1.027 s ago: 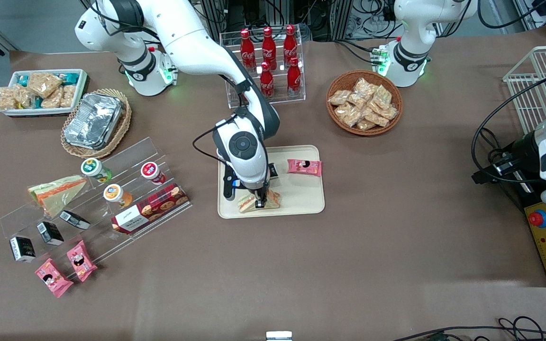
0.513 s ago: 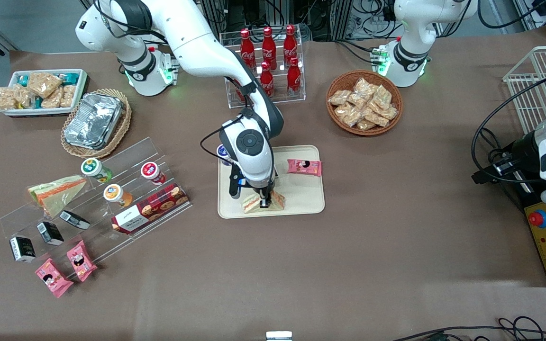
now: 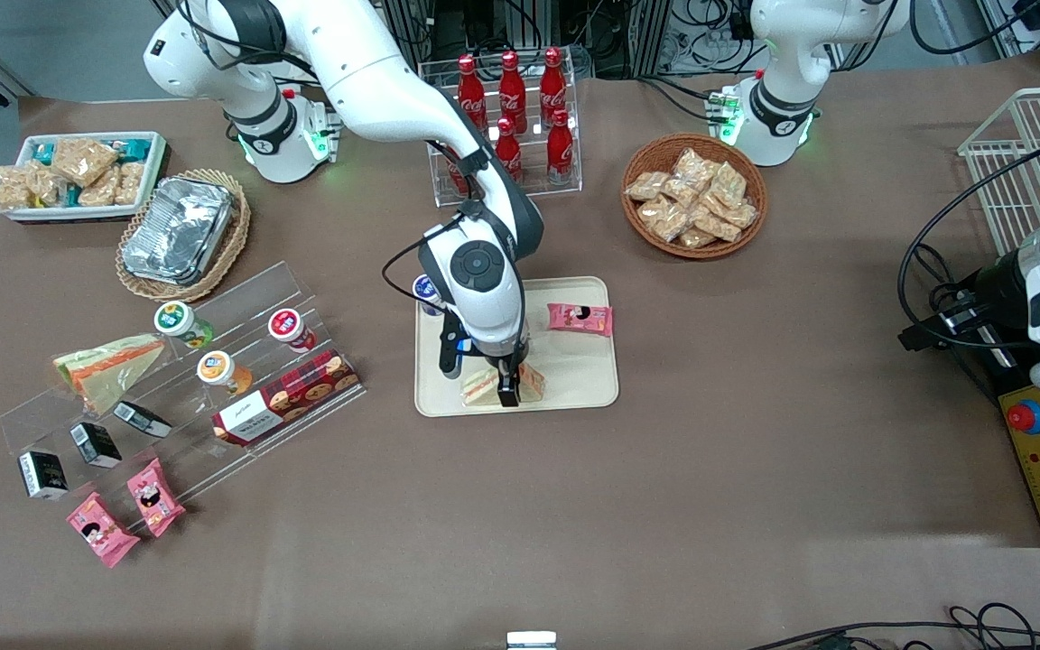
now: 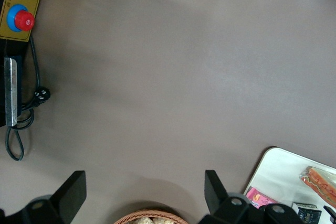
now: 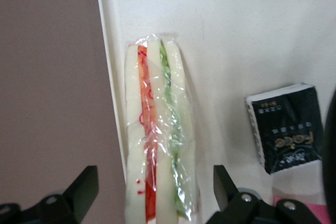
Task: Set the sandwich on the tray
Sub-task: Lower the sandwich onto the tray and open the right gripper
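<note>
The sandwich [image 3: 482, 386] [image 5: 157, 129], a clear-wrapped wedge with a red and green filling edge, lies on the cream tray [image 3: 574, 370] [image 5: 236, 35], along the tray's rim nearest the front camera. My right gripper [image 3: 508, 388] [image 5: 155, 184] hangs just above it, open. Its dark fingers [image 5: 86, 187] straddle the wedge with gaps on both sides and do not touch it. The left wrist view catches a corner of the tray [image 4: 278, 171] with the sandwich [image 4: 320, 179] on it.
A pink snack pack [image 3: 580, 318] and a small black pack [image 5: 286, 127] also lie on the tray, and a blue-lidded cup [image 3: 427, 289] stands at its rim. A second wedge sandwich [image 3: 109, 366] sits on the acrylic rack toward the working arm's end. Cola bottles [image 3: 511, 108] and a snack basket [image 3: 694, 194] stand farther from the camera.
The gripper shifted a little along the tray toward the parked arm's end, taking the sandwich with it. The sandwich now rests on the tray with the fingers apart from it.
</note>
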